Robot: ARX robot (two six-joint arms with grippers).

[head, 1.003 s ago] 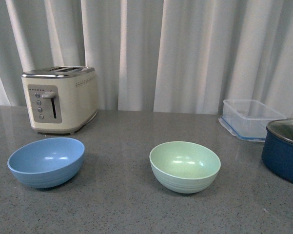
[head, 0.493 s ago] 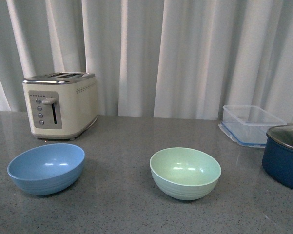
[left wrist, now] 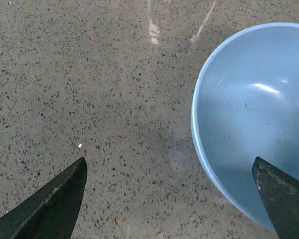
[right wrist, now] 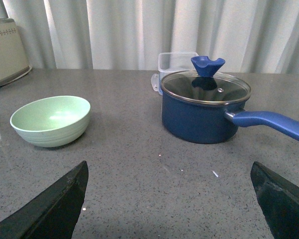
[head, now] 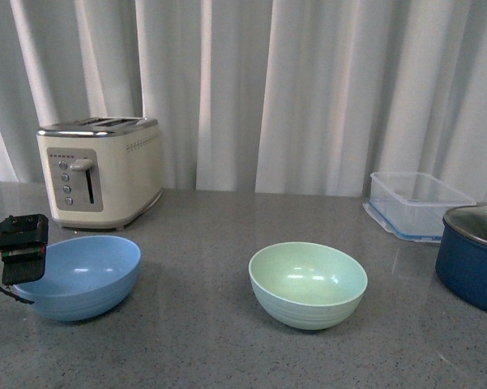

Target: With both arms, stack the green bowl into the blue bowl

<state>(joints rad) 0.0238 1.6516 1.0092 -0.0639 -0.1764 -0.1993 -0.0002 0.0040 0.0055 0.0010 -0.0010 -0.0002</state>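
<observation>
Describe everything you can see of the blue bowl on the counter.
The blue bowl is round, light sky-blue and matte. It looks like plastic and has faint horizontal ridges near its base. It stands upright and empty on the grey speckled counter, in front of the toaster and apart from the green bowl. The left gripper is open and straddles its rim, with one finger over the bowl and the other over the counter. No contact is visible.
</observation>
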